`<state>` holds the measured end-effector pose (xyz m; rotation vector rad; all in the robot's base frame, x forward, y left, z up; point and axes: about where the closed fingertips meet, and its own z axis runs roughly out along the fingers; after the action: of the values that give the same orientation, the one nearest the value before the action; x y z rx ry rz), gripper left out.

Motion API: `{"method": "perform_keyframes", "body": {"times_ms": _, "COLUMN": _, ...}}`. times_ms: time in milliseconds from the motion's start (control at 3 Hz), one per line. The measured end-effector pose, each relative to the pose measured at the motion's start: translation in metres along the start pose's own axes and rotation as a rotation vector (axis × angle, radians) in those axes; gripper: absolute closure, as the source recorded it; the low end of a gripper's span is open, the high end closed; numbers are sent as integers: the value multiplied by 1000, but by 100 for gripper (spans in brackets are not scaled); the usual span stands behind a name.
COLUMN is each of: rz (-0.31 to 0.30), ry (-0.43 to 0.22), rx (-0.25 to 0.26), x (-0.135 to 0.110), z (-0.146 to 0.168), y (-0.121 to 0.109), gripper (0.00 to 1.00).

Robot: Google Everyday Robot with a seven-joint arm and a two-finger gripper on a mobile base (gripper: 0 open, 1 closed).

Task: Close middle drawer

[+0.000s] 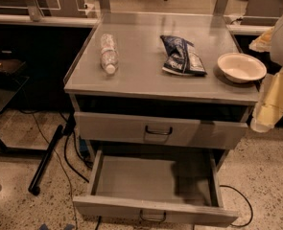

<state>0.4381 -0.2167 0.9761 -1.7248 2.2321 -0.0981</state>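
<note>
The middle drawer (150, 178) is pulled far out of the grey cabinet, low in the camera view. Its bare grey tray is empty, and its low front (107, 208) carries a small dark wire handle (153, 218) at the centre. My gripper (263, 114) hangs at the right edge of the view, beside the cabinet's right front corner. It is above and to the right of the open drawer and touches nothing.
Another grey drawer (112, 127) with a like handle sits just above. On the cabinet top (141, 75) lie a plastic bottle (108, 53), a dark snack bag (182, 55) and a white bowl (241, 67). Cables and a black bar (45, 159) lie on the floor at the left.
</note>
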Motion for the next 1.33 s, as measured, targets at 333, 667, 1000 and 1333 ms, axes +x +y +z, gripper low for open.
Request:
{"method": "perform_keyframes", "body": {"times_ms": 333, "rz": 0, "ry": 0, "rx": 0, "x": 0, "z": 0, "y": 0, "gripper": 0}}
{"method": "perform_keyframes", "body": {"times_ms": 667, "rz": 0, "ry": 0, "rx": 0, "x": 0, "z": 0, "y": 0, "gripper": 13}}
{"method": "perform_keyframes", "body": {"times_ms": 1000, "rz": 0, "ry": 0, "rx": 0, "x": 0, "z": 0, "y": 0, "gripper": 36}}
{"method": "perform_keyframes", "body": {"times_ms": 1333, "rz": 0, "ry": 0, "rx": 0, "x": 0, "z": 0, "y": 0, "gripper": 60}}
